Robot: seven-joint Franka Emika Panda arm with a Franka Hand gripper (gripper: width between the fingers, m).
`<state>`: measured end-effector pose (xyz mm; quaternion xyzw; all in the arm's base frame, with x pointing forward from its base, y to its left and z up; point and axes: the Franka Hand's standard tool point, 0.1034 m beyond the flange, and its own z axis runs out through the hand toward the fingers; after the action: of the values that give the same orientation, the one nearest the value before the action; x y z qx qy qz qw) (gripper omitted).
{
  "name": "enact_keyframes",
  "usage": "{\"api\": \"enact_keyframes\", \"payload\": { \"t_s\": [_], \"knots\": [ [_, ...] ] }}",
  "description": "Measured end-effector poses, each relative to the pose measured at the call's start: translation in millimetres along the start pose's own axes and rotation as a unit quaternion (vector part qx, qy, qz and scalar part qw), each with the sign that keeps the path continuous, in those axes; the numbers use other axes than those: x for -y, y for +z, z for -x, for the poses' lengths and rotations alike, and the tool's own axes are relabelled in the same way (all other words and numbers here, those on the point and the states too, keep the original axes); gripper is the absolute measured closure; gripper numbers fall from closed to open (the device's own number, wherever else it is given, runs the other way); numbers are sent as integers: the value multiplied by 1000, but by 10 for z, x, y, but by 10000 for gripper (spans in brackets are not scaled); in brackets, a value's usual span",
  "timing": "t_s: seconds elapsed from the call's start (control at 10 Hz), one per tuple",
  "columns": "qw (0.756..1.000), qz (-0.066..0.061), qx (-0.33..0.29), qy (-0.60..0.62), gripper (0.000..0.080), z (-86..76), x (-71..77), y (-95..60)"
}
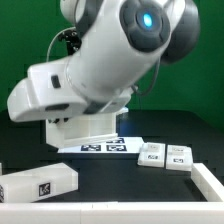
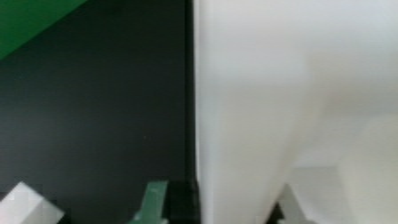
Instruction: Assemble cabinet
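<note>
The cabinet lies in loose white pieces. One boxy cabinet piece stands under my hand at the back of the table, and in the wrist view this white piece fills half the picture. My gripper is shut on a thin wall of it, with one greenish finger on the dark side and the other on the white side. In the exterior view my own arm hides the jaws. A long white block with a tag lies at the front, toward the exterior view's left.
The marker board lies flat just in front of the held piece. Two small tray-like pieces sit beside it, toward the exterior view's right. Another white piece reaches in at that edge. A green backdrop stands behind.
</note>
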<state>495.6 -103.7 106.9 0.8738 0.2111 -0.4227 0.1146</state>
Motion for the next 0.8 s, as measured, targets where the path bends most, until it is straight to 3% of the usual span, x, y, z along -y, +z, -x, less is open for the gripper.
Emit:
{"api": "enact_keyframes", "payload": {
  "t_s": [0.1,0.3,0.4,0.5,0.6,0.7,0.8],
  "knots": [
    [999,10,-53,2,706,-87,-60,-27],
    [993,15,-113,2,706,-94,-75,-37],
    [989,4,-148,7,706,-111,-22,-121],
    [984,-17,-176,10,706,-96,101,-316],
    [978,-16,-206,-8,706,-83,140,-498],
    [964,-7,-265,-27,706,-106,54,-615],
    [950,-3,-312,-7,706,-47,-77,-548]
  ]
}}
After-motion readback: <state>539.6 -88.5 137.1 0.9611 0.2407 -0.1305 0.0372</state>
